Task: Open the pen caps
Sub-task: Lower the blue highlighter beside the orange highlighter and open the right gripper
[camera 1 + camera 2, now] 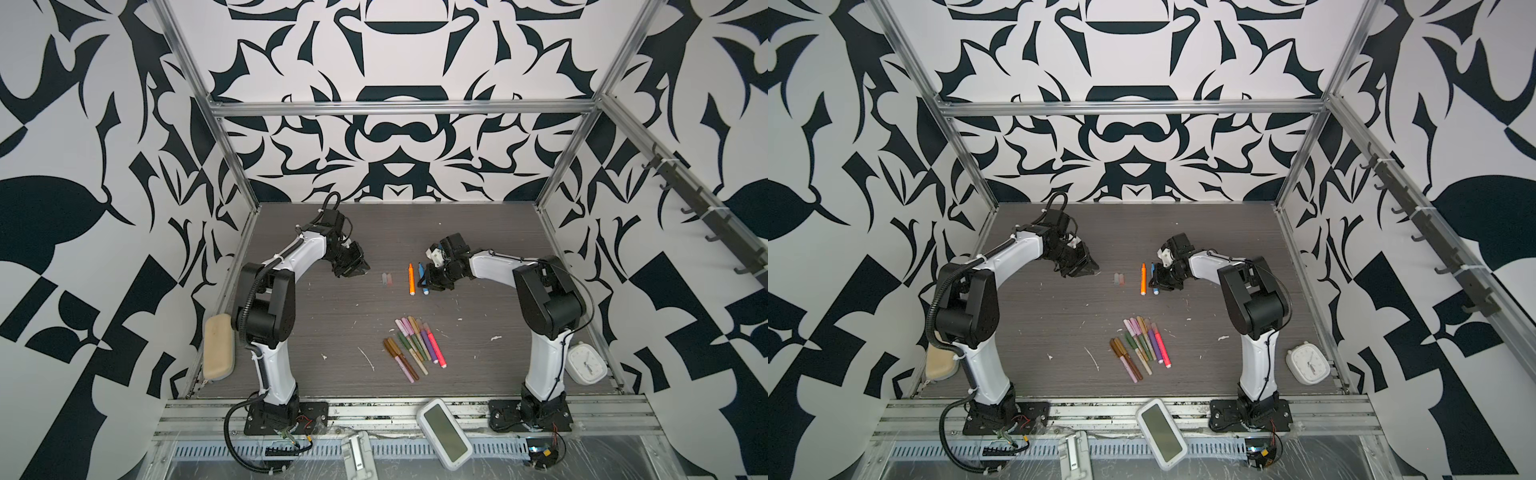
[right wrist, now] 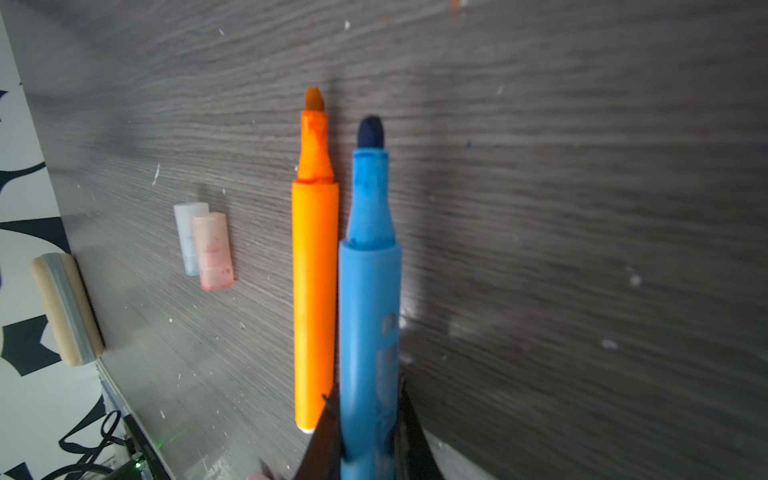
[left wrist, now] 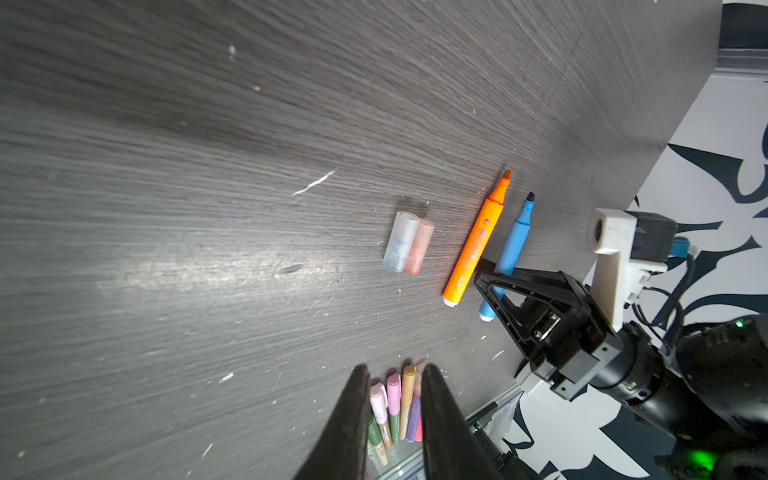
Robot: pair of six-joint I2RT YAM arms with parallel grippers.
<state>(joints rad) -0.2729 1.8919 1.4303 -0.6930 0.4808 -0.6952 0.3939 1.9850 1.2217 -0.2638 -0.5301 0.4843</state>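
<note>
Two uncapped pens lie side by side mid-table: an orange pen (image 1: 411, 279) (image 2: 315, 291) and a blue pen (image 1: 422, 277) (image 2: 370, 291), tips pointing at the back wall. My right gripper (image 1: 429, 286) (image 2: 368, 395) is shut on the blue pen's rear half, low over the table. Left of the orange pen lie two loose translucent pen caps touching each other, one bluish (image 3: 400, 243) (image 2: 190, 237), one pinkish (image 3: 419, 248) (image 2: 214, 253). My left gripper (image 1: 360, 271) (image 3: 395, 370) hovers left of the caps, slightly open with nothing between its fingers. Several capped pens (image 1: 415, 347) (image 3: 394, 409) lie in a bunch nearer the front.
A beige case (image 1: 218, 351) leans at the left table edge, and a white clock (image 1: 584, 363) stands at the front right. On the front rail lies a white device with a grey screen (image 1: 444, 432). Metal frame posts border the table.
</note>
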